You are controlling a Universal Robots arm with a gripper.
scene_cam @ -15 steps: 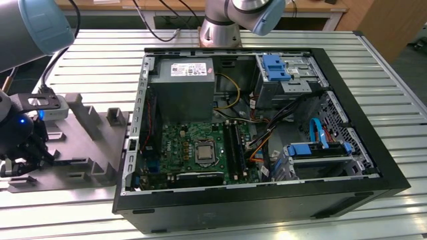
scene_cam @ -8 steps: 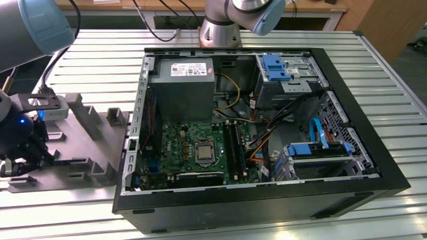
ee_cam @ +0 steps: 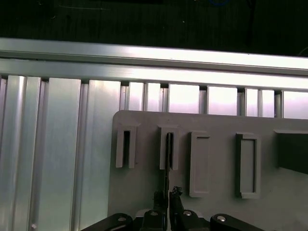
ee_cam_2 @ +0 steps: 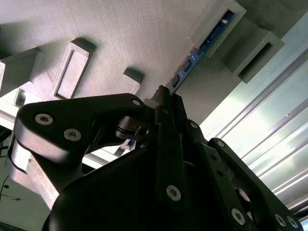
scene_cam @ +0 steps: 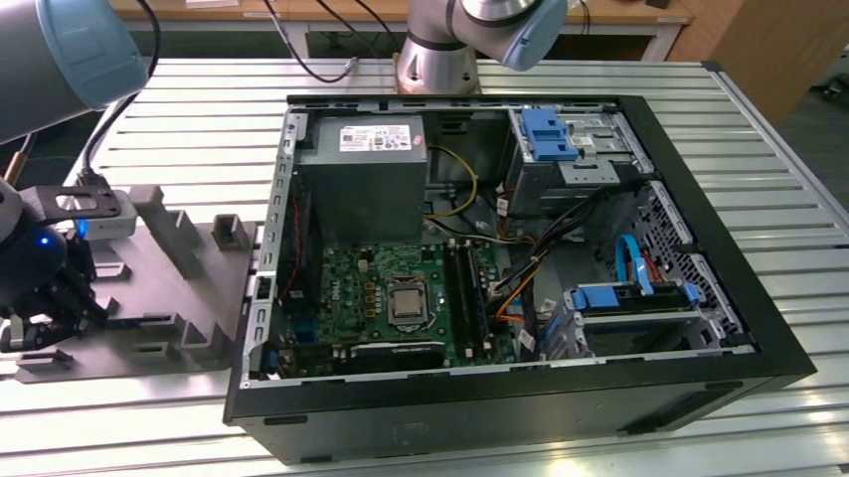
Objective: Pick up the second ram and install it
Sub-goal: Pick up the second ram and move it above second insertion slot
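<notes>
second ram (ee_cam_2: 192, 60) edge-on in grey fixture (ee_cam_2: 144, 29) slot, near end hidden behind jaws, jaws nearly together, pinching its edge

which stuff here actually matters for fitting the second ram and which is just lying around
In the job: long flat dark blue ram stick, black end effector shut on it, grey slotted plastic holder, green motherboard.
Just lying about: grey metal power supply box, blue plastic drive bracket, slatted aluminium table.
</notes>
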